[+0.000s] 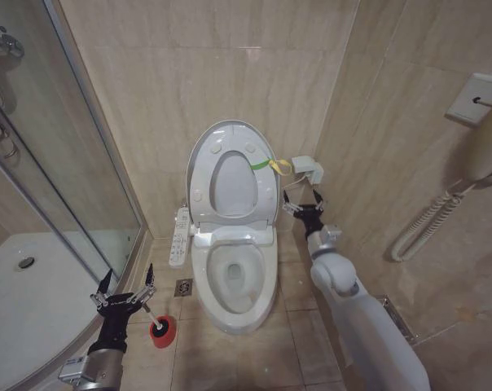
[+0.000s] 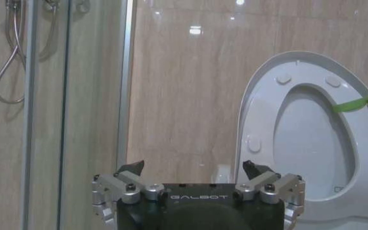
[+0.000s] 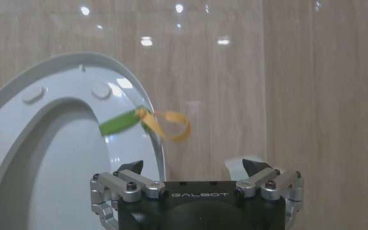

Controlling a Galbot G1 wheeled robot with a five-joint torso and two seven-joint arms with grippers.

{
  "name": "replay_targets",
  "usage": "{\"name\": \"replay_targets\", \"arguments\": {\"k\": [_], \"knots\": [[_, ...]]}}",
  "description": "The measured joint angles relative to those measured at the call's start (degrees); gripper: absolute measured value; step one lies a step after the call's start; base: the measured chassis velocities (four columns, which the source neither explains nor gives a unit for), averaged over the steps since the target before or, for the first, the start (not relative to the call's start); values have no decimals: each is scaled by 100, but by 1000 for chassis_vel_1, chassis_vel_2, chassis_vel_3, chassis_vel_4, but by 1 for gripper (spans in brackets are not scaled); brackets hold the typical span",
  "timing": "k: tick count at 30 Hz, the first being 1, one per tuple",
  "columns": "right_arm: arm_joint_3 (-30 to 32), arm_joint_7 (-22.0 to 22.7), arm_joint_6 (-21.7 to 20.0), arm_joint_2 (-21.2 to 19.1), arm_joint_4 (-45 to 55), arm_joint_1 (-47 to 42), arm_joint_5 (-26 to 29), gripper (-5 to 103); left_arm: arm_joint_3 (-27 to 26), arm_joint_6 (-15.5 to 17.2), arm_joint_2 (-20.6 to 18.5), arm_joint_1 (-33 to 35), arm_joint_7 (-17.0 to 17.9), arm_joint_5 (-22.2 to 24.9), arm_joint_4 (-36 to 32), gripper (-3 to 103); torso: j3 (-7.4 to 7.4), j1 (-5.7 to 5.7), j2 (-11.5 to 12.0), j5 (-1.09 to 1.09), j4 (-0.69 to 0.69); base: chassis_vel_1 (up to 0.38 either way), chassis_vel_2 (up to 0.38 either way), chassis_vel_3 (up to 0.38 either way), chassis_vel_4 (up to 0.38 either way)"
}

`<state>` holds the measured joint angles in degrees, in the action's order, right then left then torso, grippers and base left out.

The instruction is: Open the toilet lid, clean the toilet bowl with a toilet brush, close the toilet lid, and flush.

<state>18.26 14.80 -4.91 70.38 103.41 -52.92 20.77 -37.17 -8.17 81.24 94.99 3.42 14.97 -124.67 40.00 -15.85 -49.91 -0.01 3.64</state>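
The toilet lid stands upright against the back wall, with the ring seat raised against it. A yellow-green band hangs at its right edge. Below it the toilet bowl is uncovered. My right gripper is open, just right of the lid's edge and apart from it; in its wrist view the lid and band lie beyond the open gripper. My left gripper is open, low on the left. It hovers over the toilet brush's white handle, which rises from a red cup.
A curved glass shower enclosure closes off the left side. A white button strip hangs beside the bowl, and a floor drain lies below it. A small white box and a corded handset are on the right wall.
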Motion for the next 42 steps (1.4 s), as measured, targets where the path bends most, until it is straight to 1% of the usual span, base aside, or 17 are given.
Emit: {"name": "replay_targets", "arguments": {"k": [6, 10, 15, 19, 20, 23, 24, 26, 29, 32, 34, 36, 39, 42], "knots": [[117, 9, 19, 97, 183, -440, -22, 100, 0, 0, 0, 0, 0, 0, 0, 100, 0, 0, 0, 0, 0, 0, 0, 0, 0], [169, -146, 112, 124, 422, -815, -121, 100, 0, 0, 0, 0, 0, 0, 0, 100, 0, 0, 0, 0, 0, 0, 0, 0, 0], [218, -227, 149, 204, 672, -1160, -168, 100, 0, 0, 0, 0, 0, 0, 0, 100, 0, 0, 0, -1, -1, 0, 0, 0, 0], [355, -298, 328, 354, 956, -1819, -496, 100, 0, 0, 0, 0, 0, 0, 0, 100, 0, 0, 0, -1, 0, 0, 0, 0, 0], [355, -298, 328, 354, 956, -1819, -496, 100, 0, 0, 0, 0, 0, 0, 0, 100, 0, 0, 0, -1, 0, 0, 0, 0, 0], [491, -361, 567, 403, 1134, -2262, -848, 100, 0, 0, 0, 0, 0, 0, 0, 100, 0, 0, 0, 0, 1, 0, 0, 0, 0], [491, -361, 567, 403, 1134, -2262, -848, 100, 0, 0, 0, 0, 0, 0, 0, 100, 0, 0, 0, 0, 1, 0, 0, 0, 0], [603, -370, 667, 404, 1274, -2512, -1044, 100, 0, 0, 0, 0, 0, 0, 0, 100, 0, 0, 0, -1, 0, 0, 0, 0, 0], [674, -276, 674, 408, 1431, -2730, -1147, 100, 0, 0, 0, 0, -1, 0, 0, 100, 0, 0, 0, 0, 1, 0, 0, 0, 0], [711, -274, 698, 426, 1584, -2962, -1215, 100, 0, 0, 0, 0, 0, 0, 0, 100, 0, -1, 0, -1, 0, 0, 0, 0, 0], [794, -437, 776, 461, 1752, -3194, -1240, 100, 0, 0, 0, 0, 0, 0, 0, 100, 0, 0, 0, 0, 0, 0, 0, 0, 0], [940, -693, 902, 500, 1896, -3413, -1246, 100, 0, 0, 0, 0, 0, 0, 0, 100, 0, 0, 0, 0, 0, 0, 0, 0, 0], [1075, -783, 978, 585, 2015, -3635, -1331, 100, 0, 0, 0, 0, 0, 0, 0, 100, 0, 0, 0, 0, 0, 0, 0, 0, 0], [1117, -781, 993, 679, 2121, -3856, -1376, 100, 0, 0, 0, 0, 0, 0, 0, 100, 0, 0, 0, -1, 1, 0, 0, 0, 0]]}}
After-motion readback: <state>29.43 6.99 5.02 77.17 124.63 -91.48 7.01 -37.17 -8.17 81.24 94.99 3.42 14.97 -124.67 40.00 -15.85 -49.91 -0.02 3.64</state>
